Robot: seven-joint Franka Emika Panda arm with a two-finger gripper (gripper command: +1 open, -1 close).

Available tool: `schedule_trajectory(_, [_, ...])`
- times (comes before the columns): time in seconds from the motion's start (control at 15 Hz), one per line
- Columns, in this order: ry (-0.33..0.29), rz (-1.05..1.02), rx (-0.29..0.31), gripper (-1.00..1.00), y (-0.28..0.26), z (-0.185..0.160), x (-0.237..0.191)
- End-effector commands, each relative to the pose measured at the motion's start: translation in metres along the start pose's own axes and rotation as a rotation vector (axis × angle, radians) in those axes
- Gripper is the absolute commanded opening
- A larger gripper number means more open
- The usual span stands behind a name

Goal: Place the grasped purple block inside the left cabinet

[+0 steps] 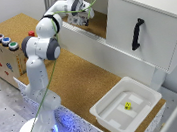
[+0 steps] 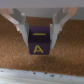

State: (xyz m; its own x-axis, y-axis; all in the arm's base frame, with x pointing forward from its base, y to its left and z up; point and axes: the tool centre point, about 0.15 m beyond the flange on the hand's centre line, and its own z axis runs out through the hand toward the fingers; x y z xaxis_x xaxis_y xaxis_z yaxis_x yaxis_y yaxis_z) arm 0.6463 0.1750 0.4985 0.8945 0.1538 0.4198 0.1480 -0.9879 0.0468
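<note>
In the wrist view a purple block point(image 2: 40, 42) with a yellow letter A sits between my two fingers point(image 2: 22, 27), which press on its sides. The gripper point(image 2: 40, 37) is shut on the block, low over a brown cork floor point(image 2: 15, 55). In the exterior view my gripper point(image 1: 81, 16) reaches into the left cabinet point(image 1: 99, 24), the open left compartment of the long white cabinet, over its cork floor. The block is a small dark patch at the gripper's fingertips in that view. I cannot tell whether the block touches the floor.
The right compartment has a closed white door with a black handle point(image 1: 137, 34). A shallow white tray point(image 1: 105, 112) holding a small yellow die point(image 1: 127, 106) stands at the exterior view's lower right. A wooden box with coloured buttons point(image 1: 3, 41) stands at its left.
</note>
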Motion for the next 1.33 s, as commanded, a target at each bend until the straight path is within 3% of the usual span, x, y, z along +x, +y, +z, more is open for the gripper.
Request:
schedule_trajectory(0.0, [-0.118, 0.029, -0.030, -1.00, 0.000, 0.028, 0.015])
schedule_trajectory(0.2, [-0.103, -0.008, -0.019, -1.00, -0.006, 0.034, 0.020])
schedule_trajectory(0.27, [-0.045, -0.050, -0.098, 1.00, -0.011, 0.028, 0.020])
schedule_trajectory(0.6, [0.051, -0.020, -0.095, 1.00, 0.001, 0.002, -0.007])
schedule_trajectory(0.93, [0.132, 0.014, -0.053, 1.00, 0.016, -0.048, -0.087])
schedule_trajectory(1.07, [0.124, 0.036, -0.021, 1.00, 0.026, -0.059, -0.121])
schedule_trajectory(1.27, [0.116, 0.039, -0.018, 1.00, 0.027, -0.061, -0.129])
